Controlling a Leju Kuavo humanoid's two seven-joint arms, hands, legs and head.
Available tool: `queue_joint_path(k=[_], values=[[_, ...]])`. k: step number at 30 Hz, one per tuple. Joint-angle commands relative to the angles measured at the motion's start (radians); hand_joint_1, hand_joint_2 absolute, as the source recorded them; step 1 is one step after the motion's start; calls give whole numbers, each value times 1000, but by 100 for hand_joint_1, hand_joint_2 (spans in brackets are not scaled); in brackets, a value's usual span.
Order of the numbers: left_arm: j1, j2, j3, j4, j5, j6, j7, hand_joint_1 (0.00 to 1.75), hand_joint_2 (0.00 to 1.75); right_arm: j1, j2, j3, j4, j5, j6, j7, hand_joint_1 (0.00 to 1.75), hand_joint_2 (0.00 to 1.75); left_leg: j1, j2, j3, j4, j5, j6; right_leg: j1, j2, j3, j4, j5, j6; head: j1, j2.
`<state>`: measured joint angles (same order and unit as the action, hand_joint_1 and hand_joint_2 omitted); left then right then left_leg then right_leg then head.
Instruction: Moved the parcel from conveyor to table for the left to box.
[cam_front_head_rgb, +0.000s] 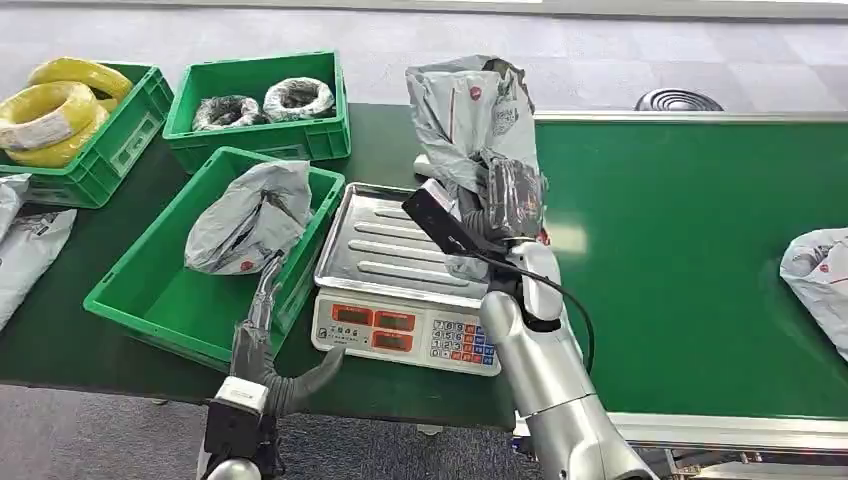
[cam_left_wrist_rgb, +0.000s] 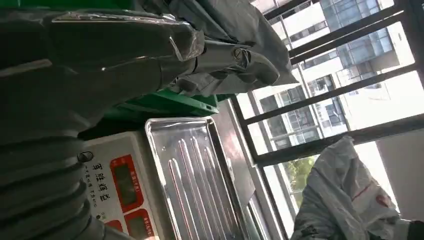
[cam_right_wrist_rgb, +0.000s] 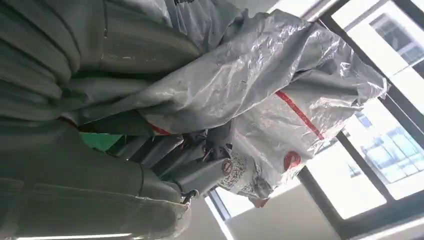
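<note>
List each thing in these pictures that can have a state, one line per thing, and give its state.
Right hand: grips a grey parcel, held up above the scale.
Left hand: fingers at the parcel in the near green bin; grip unclear.
Parcel in near bin: crumpled, leaning on the bin's wall.
Scale: steel tray bare.
Parcel on conveyor: lying flat at the right edge.
Far bins: hold cable coils.

The scale sits at the surface's near centre, with a crate holding a parcel at its 9 o'clock. Two more crates lie toward 11, the conveyor at 3.
</note>
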<state>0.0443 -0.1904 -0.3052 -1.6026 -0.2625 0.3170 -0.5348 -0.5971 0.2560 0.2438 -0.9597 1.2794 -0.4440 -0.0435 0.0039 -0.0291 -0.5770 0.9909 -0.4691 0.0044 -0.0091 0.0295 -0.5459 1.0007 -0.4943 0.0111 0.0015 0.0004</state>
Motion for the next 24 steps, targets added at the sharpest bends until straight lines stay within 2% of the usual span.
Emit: queue_joint_path(k=[1,2,3,8,13,17,24], values=[[-17,21,2,35,9,3,15,0,175,-51,0,-35,304,-101,-23,-40,89,175,0,3,2,-2,1,-1,1,-1,2,-2,1,0,0,0],[-15,22,2,33,9,4,16,0,175,-45,-1,-35,316,-106,-38,-49,89,175,0,2,2,-2,0,-1,0,-1,2,-2,1,0,0,0],[-12,24,2,32,9,4,16,0,175,-36,-3,-38,338,-109,-56,-51,0,175,0,2,2,-2,0,-1,1,-2,2,-2,1,0,0,0],[19,25,9,8,8,5,19,0,175,37,-1,-65,343,-165,-80,-94,0,175,0,2,3,-2,0,-1,0,-2,3,-2,0,0,0,0],[43,19,19,-9,-5,-5,20,0,175,155,-16,-60,180,-187,-77,-101,0,175,0,0,2,-1,0,0,0,-2,2,-2,-1,0,0,0],[46,19,19,-8,-7,-8,19,0,175,215,-29,-52,66,-185,-53,-92,0,175,0,0,1,-1,0,-1,1,-4,1,-2,0,0,0,0],[52,20,19,-17,-21,-7,0,0,175,304,-54,-42,-90,-176,-90,-98,0,175,0,0,1,-1,0,-1,0,-4,1,-2,-1,0,0,0]])
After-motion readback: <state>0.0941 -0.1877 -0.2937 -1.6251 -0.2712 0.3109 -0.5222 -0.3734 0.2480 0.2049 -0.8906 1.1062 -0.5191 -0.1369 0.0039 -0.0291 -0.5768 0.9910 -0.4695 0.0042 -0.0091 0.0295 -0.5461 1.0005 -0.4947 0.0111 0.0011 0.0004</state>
